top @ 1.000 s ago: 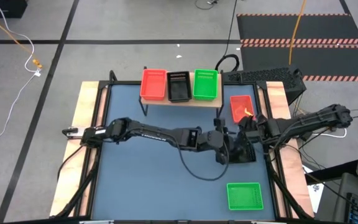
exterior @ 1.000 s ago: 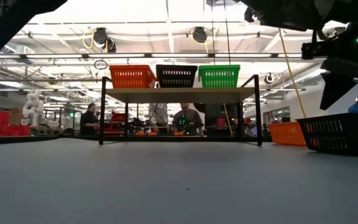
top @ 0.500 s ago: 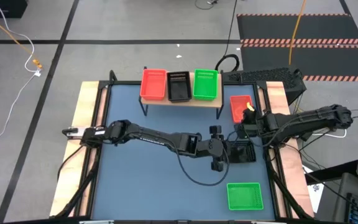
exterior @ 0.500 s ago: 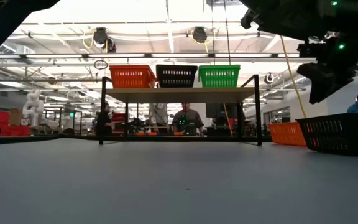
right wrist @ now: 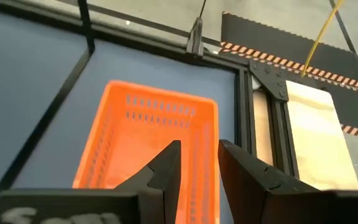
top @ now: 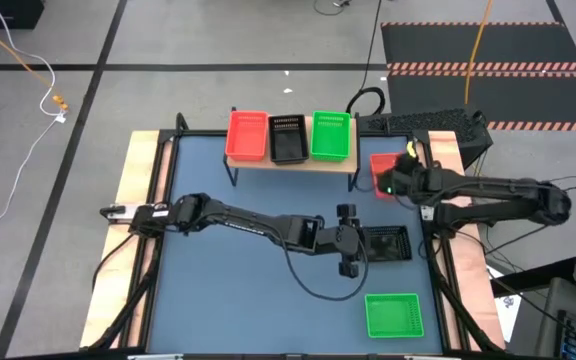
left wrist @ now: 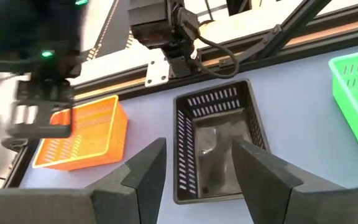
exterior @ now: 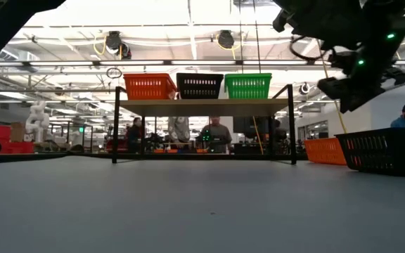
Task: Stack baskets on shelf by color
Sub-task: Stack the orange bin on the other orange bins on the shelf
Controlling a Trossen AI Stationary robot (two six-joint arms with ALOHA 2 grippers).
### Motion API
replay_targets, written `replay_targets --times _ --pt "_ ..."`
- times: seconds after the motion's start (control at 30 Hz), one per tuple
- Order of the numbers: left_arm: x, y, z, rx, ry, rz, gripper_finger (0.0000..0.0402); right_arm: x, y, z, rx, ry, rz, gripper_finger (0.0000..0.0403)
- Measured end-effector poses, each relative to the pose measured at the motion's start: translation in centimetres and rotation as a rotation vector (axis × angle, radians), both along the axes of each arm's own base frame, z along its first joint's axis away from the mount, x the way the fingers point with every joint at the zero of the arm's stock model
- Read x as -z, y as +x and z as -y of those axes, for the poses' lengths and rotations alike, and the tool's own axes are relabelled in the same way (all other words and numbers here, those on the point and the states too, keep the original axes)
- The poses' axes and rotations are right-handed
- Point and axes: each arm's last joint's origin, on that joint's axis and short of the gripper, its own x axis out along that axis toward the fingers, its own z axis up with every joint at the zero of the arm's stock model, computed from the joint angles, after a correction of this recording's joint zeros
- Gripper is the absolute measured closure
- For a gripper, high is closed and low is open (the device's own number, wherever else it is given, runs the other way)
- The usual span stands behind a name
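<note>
Right end effector [right wrist: 196,163]: open, empty, over loose red basket [right wrist: 148,140] just right of shelf [top: 290,162], prob. lining up pick; left end effector [left wrist: 194,165] open, empty, by black basket [left wrist: 216,140]

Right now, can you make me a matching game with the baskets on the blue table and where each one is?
Things:
1. red basket
2. black basket
3. green basket
4. shelf

Places:
A. near the table's front edge, away from both arms
B. under the right end effector, beside the shelf's right end
C. at the back of the table, holding three baskets in a row
D. just in front of the left end effector

Pairs: 1-B, 2-D, 3-A, 4-C
</note>
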Motion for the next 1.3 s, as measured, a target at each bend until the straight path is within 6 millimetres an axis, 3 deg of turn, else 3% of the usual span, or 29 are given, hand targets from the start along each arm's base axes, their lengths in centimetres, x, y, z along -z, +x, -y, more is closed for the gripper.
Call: replay_targets --times 0.3,0.47,0.6,0.97,1.3 --pt "0.2 -0.3 0.7 0.011 0.001 -0.027 0.0215 -0.3 -0.3 5.0 0.034 0.086 0.075 0.0303" --pt "0.5 -0.6 1.4 0.023 0.008 -0.056 0.0215 1.0 -1.9 7.2 0.136 0.215 0.016 0.0303" --pt "0.7 -0.8 1.8 0.032 0.014 -0.082 0.0215 1.9 -2.1 8.4 0.118 0.298 0.001 0.0303" --pt "1.1 -1.2 2.1 0.034 0.021 -0.135 0.0215 2.7 -1.9 8.8 0.1 0.351 0.002 0.0303" --pt "1.4 -1.6 2.6 0.029 0.011 -0.168 0.0215 6.0 -2.3 8.4 0.09 0.422 -0.012 0.0322"
